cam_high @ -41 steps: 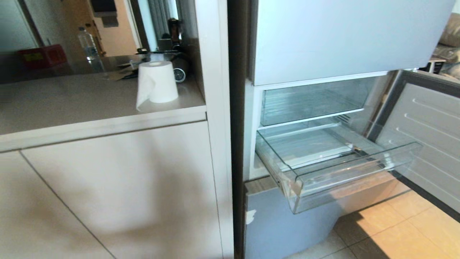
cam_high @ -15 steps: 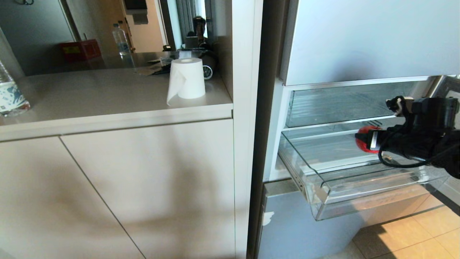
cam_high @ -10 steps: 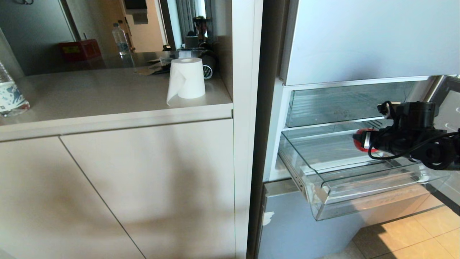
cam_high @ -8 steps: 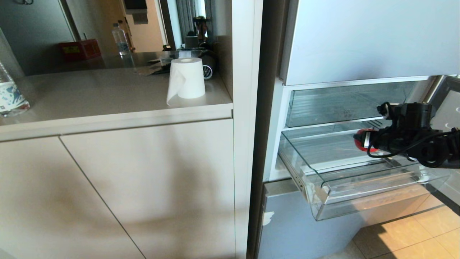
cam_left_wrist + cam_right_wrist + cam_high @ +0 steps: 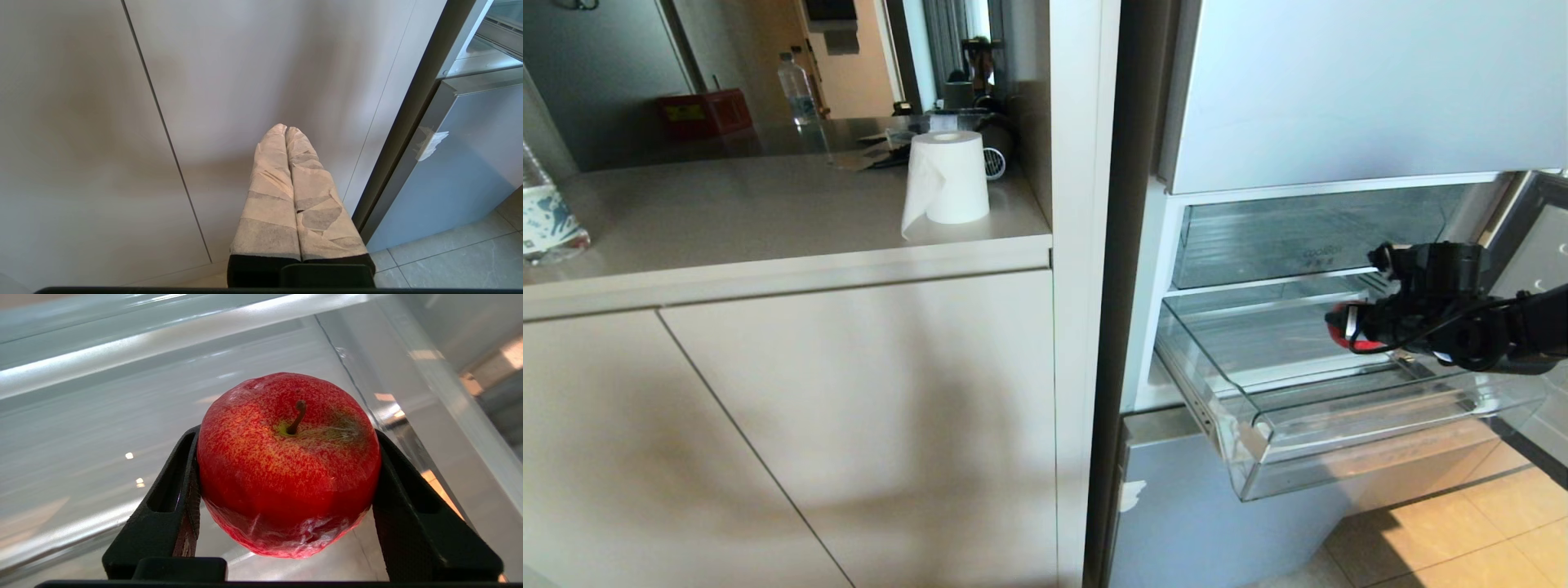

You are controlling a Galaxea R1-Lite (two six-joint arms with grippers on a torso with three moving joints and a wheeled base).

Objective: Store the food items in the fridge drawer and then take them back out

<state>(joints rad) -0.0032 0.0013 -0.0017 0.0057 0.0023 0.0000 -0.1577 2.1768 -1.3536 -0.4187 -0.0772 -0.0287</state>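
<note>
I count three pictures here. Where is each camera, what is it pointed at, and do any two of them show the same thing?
Head view: on the robot's head, facing a counter and the open fridge; the right gripper reaches over the fridge drawer.
Left wrist view: behind the left gripper, shut, facing a cabinet door.
Right wrist view: behind the right gripper, looking at the red apple it clamps.
Shared: the apple and the drawer show in both head and right wrist views.
</note>
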